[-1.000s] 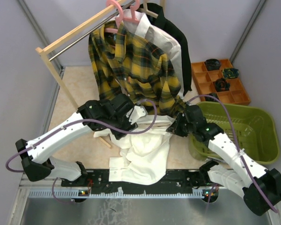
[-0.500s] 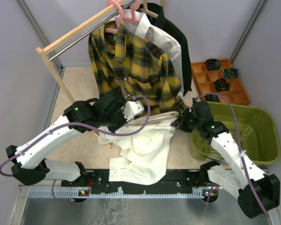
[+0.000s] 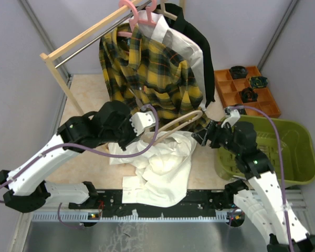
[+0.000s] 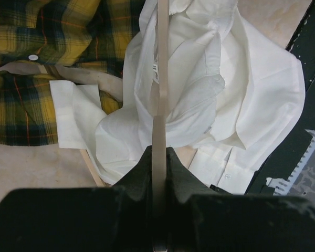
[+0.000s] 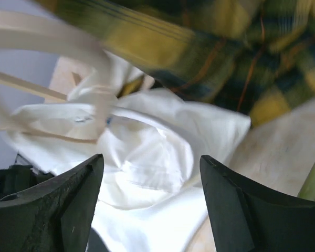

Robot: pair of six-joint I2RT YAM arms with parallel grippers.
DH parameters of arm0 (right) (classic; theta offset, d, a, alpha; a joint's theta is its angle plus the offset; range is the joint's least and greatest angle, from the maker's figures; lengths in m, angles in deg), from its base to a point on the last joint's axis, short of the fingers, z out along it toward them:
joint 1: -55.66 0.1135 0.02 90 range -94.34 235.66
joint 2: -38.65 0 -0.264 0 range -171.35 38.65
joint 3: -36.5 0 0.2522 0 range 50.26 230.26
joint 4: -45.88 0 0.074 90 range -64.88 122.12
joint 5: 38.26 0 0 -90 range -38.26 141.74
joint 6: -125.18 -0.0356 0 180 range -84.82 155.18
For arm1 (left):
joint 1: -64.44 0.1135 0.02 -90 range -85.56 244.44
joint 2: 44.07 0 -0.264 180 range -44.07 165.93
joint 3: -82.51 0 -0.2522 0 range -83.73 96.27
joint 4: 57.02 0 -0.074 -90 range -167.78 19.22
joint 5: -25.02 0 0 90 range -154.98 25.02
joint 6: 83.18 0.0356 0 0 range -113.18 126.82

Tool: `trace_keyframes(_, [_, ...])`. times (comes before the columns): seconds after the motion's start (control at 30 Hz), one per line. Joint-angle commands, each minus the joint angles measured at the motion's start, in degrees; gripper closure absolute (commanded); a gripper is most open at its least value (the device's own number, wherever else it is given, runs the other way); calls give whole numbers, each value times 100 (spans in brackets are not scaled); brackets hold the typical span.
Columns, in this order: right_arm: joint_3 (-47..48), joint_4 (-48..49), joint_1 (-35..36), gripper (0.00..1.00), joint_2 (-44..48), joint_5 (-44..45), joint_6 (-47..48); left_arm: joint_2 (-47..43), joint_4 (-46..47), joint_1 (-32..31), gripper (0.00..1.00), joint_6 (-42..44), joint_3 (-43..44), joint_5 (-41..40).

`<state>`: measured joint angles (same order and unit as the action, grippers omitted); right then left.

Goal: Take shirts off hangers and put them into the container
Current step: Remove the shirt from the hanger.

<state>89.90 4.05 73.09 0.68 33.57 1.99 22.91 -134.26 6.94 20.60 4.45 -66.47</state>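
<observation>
Left arm (image 3: 42,163), right arm (image 3: 268,186): white shells, black joint blocks just behind wrist. Purple cable (image 3: 157,126) loops back from wrist (one per arm). Left gripper (image 4: 158,157), right gripper (image 5: 147,178): matte black fingers (image 5: 58,205), thick, wedge-shaped, rounded edges.

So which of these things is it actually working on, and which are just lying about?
Job: crumpled white shirt, beige hanger, plaid shirt, black shirt, pink hangers, green basket.
Lying about: orange tray, dark bits in it, wooden rack.
</observation>
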Motion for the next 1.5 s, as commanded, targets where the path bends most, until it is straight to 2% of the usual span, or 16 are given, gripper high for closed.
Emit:
trace_keyframes(0.0, [305, 639, -47, 25, 1093, -311, 1691, 96, -114, 10, 100, 248, -3, 107])
trace_keyframes(0.17, [665, 975, -47, 24, 1480, -804, 3545, 116, -155, 10, 100, 498, -30, 422])
trace_keyframes(0.27, [1465, 107, -51, 22, 1017, -987, 4618, 192, -303, 10, 100, 569, 7, 505])
trace_keyframes(0.4, [2489, -1699, -47, 21, -111, -1486, 5975, 221, -400, 10, 100, 648, 13, 639])
trace_keyframes(0.53, [2912, -2807, -47, 21, -891, -2482, 6742, 160, -370, 10, 100, 750, 3, 661])
trace_keyframes(0.7, [2825, -2918, -47, 27, -1150, -2598, 7064, 97, -382, 10, 100, 868, 14, 816])
trace_keyframes(0.8, [2725, -2768, -47, 37, -1143, -2511, 7060, 9, -288, 10, 100, 926, 11, 839])
trace_keyframes(0.87, [2682, -2710, -47, 52, -1126, -2530, 6939, -94, -152, 10, 100, 966, -70, 753])
trace_keyframes(0.97, [2622, -2653, -47, 78, -1000, -2686, 6737, -236, 19, 10, 100, 952, -250, 262])
trace_keyframes(1.0, [2589, -2574, -47, 95, -923, -2743, 6630, -282, 77, 10, 100, 935, -302, 58])
trace_keyframes(1.07, [2452, -2203, -47, 100, -663, -2734, 6204, -388, 279, 10, 93, 796, -461, -539])
trace_keyframes(1.17, [2309, -1851, -47, 100, -225, -2839, 5407, -544, 747, 10, 39, 454, -674, -1554])
trace_keyframes(1.27, [2332, -1769, -52, 100, 86, -3035, 4691, -657, 1286, 10, 19, 51, -710, -2078])
trace_keyframes(1.3, [2379, -1781, -52, 100, 153, -3035, 4383, -740, 1521, 10, 5, -78, -770, -2217])
trace_keyframes(1.33, [2457, -1857, -52, 100, 198, -2943, 4204, -899, 1958, 10, 1, -229, -880, -2360])
trace_keyframes(1.47, [3135, -2726, -47, 100, 138, -2313, 3533, -1607, 3317, 16, 0, -1071, -1404, -2957])
